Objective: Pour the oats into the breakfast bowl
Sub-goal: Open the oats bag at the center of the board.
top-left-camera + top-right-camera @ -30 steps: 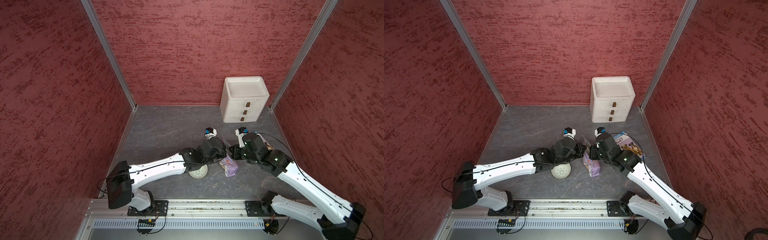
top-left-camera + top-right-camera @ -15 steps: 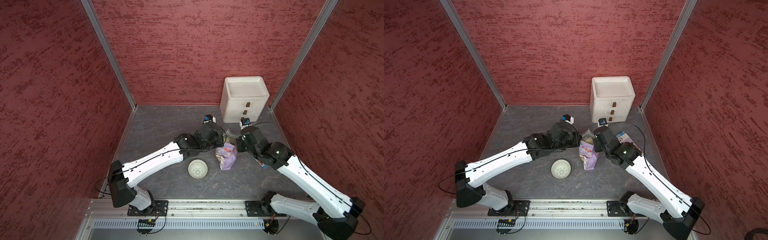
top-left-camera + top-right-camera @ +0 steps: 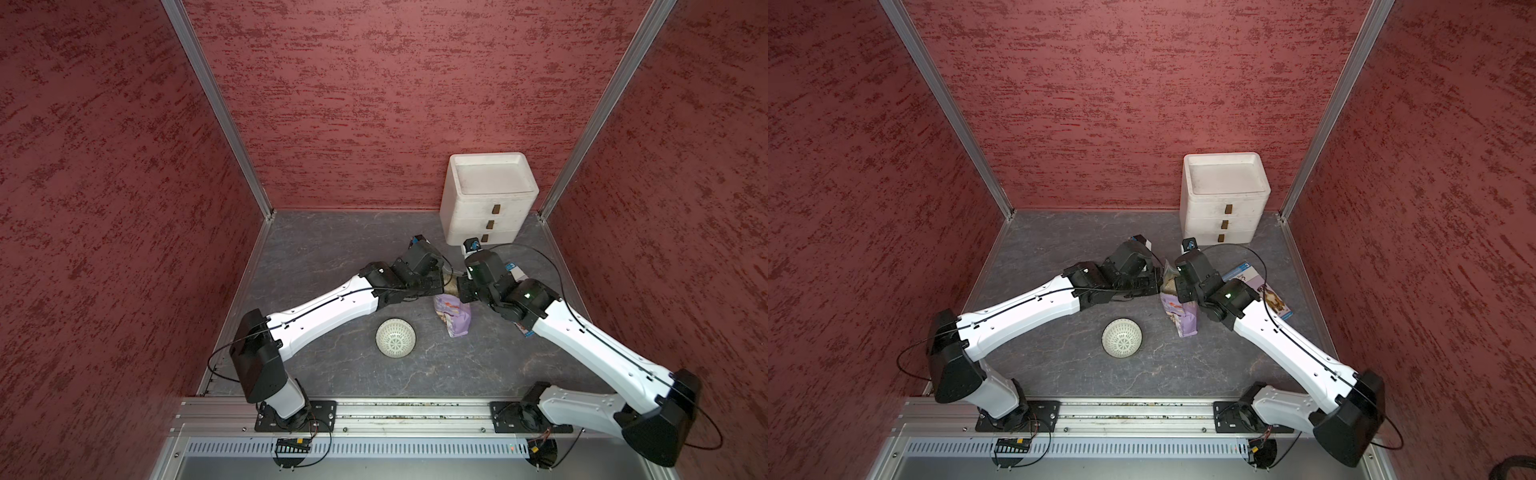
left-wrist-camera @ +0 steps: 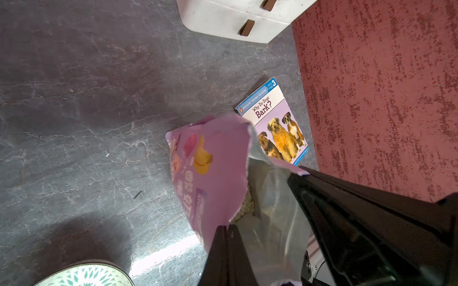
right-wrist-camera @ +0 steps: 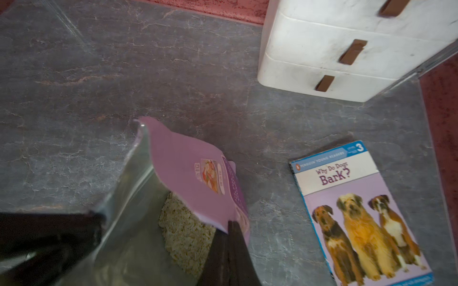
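Observation:
The lilac pouch stands upright between my two arms, to the right of the breakfast bowl and apart from it. My left gripper is shut on the pouch's near mouth edge. On the opposite edge of the pouch, my right gripper is shut too. The mouth is pulled open, and pale oats lie inside against the silver lining; the oats also show in the left wrist view. The white lattice-patterned bowl holds nothing.
A white three-drawer box stands at the back right corner. A dog book lies flat on the grey floor under my right arm, near the right wall. Red walls close in three sides; a metal rail runs along the front.
Both arms have moved toward the back with the pouch held between them, and it now stands more upright. The bowl, earlier partly under my left arm, is now uncovered.

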